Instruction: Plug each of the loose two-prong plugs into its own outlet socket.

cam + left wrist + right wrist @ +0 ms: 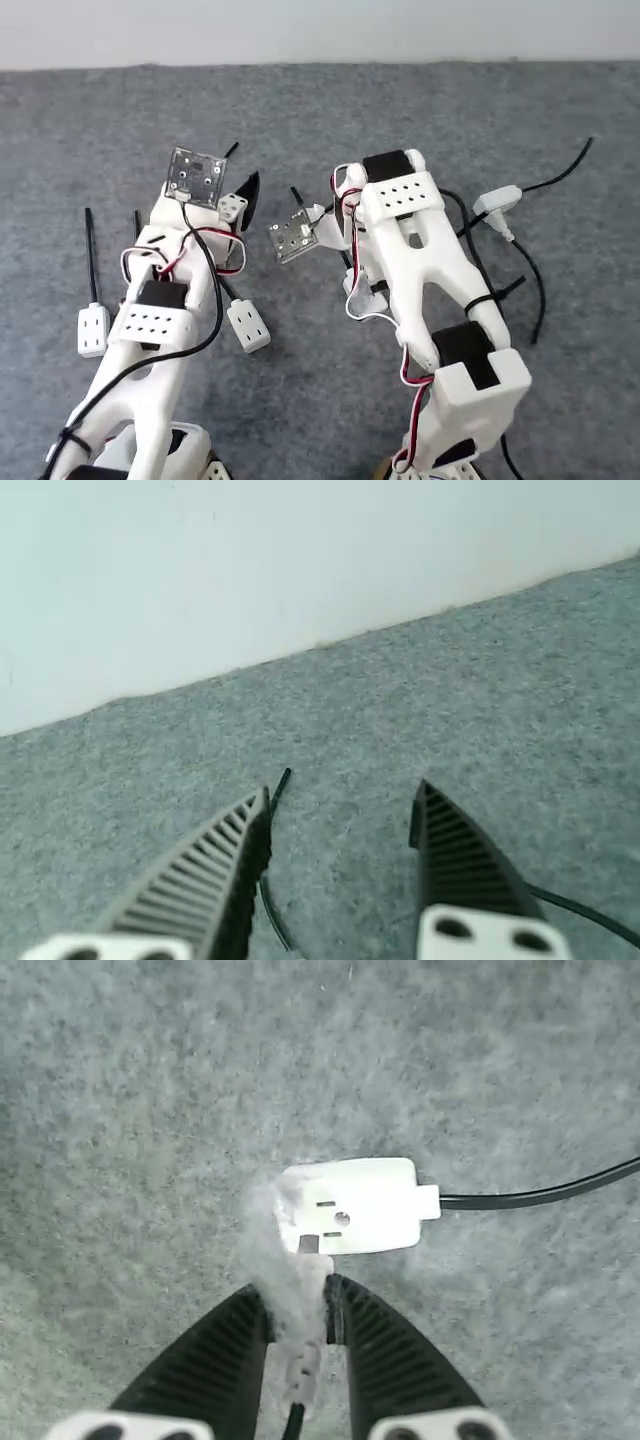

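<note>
In the right wrist view my right gripper (297, 1295) is shut on a white two-prong plug (298, 1320). The plug's tip touches the face of a white outlet socket (350, 1205) lying on the grey carpet, with one prong at a slot. A black cord (540, 1196) leaves that socket. My left gripper (340, 795) is open with nothing between its ribbed fingers (215, 880), raised and facing the back wall. In the high view the left gripper (241, 196) is left of the right arm's wrist (300, 232). Two more white sockets (92, 330) (248, 326) lie beside the left arm.
Another white plug (497, 203) on a black cord lies right of the right arm (430, 250). Black cord ends (89, 240) trail over the grey carpet (80, 130). A pale wall (300, 560) runs along the back, with open carpet in front of it.
</note>
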Controlling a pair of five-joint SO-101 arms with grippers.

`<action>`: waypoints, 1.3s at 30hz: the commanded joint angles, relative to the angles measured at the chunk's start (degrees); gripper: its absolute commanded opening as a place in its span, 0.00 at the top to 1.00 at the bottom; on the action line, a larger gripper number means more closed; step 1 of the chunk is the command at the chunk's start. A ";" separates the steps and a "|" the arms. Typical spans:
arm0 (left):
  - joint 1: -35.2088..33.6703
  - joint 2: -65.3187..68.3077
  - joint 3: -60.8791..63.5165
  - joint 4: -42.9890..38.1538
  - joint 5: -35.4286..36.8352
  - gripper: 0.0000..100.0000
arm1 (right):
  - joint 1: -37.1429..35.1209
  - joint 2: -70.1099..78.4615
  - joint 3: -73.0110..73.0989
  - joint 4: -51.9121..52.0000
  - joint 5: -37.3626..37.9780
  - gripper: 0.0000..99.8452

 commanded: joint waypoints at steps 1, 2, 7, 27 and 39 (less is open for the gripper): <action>0.35 -0.53 -0.40 -2.11 -0.70 0.77 | -0.04 -0.04 -2.90 0.75 1.23 0.99; 0.44 -0.53 -0.40 -2.11 -0.70 0.77 | -0.22 -0.04 -2.90 0.75 1.14 0.99; 0.26 -0.53 -0.40 -2.11 -0.70 0.77 | -0.48 0.13 -2.90 0.66 0.97 0.99; 0.44 -0.18 -0.48 -2.20 -0.79 0.77 | -1.19 3.38 -3.34 -1.10 0.88 0.99; 0.18 -0.18 -0.57 -2.29 -0.79 0.77 | -4.44 3.82 -3.25 -2.33 0.79 0.99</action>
